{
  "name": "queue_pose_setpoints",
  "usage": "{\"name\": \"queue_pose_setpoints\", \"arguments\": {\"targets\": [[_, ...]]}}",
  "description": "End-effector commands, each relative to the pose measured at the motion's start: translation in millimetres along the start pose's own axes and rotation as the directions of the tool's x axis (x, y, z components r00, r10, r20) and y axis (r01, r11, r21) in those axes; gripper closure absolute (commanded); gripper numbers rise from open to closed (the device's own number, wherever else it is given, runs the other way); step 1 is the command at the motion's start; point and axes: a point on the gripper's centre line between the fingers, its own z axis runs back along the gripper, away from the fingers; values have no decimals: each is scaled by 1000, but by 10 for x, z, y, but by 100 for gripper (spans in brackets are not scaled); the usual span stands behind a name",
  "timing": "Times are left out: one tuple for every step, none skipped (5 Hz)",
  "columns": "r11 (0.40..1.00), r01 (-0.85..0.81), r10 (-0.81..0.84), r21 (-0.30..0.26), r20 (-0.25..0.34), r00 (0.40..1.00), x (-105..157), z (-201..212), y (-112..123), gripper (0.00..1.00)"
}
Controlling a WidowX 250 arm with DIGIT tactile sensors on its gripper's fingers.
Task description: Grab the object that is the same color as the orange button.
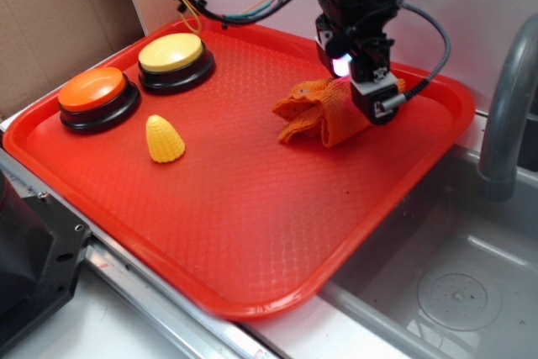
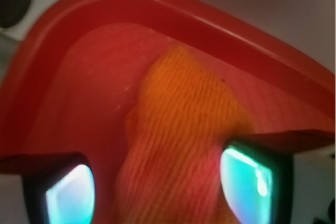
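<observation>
The object, an orange knitted cloth [image 1: 313, 115], lies crumpled on the right part of the red tray [image 1: 252, 233]. My gripper [image 1: 366, 90] is down over the cloth's right end. In the wrist view the cloth [image 2: 184, 114] runs up between the two glowing fingers. My gripper [image 2: 157, 187] stands open around it: the right finger [image 2: 247, 182] is against the cloth, and a strip of tray shows between the cloth and the left finger [image 2: 68, 195]. The orange button [image 1: 94, 90] sits at the tray's far left.
A yellow-topped button [image 1: 172, 54] stands beside the orange one, and a small yellow toy corn [image 1: 164, 139] lies in front of them. The tray's raised rim [image 2: 220, 30] runs close behind the cloth. A grey sink [image 1: 454, 292] with a faucet [image 1: 508, 107] lies to the right.
</observation>
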Motion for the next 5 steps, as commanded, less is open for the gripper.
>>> {"name": "queue_pose_setpoints", "arguments": {"targets": [[1000, -4, 4, 16, -39, 999, -76, -121, -85, 100], [1000, 2, -2, -6, -34, 999, -103, -5, -100, 100], [1000, -20, 20, -4, -36, 999, -170, 223, -145, 100], [996, -82, 83, 28, -55, 995, -328, 477, -171, 100], [987, -132, 137, 96, -58, 989, -415, 717, -223, 100]]}}
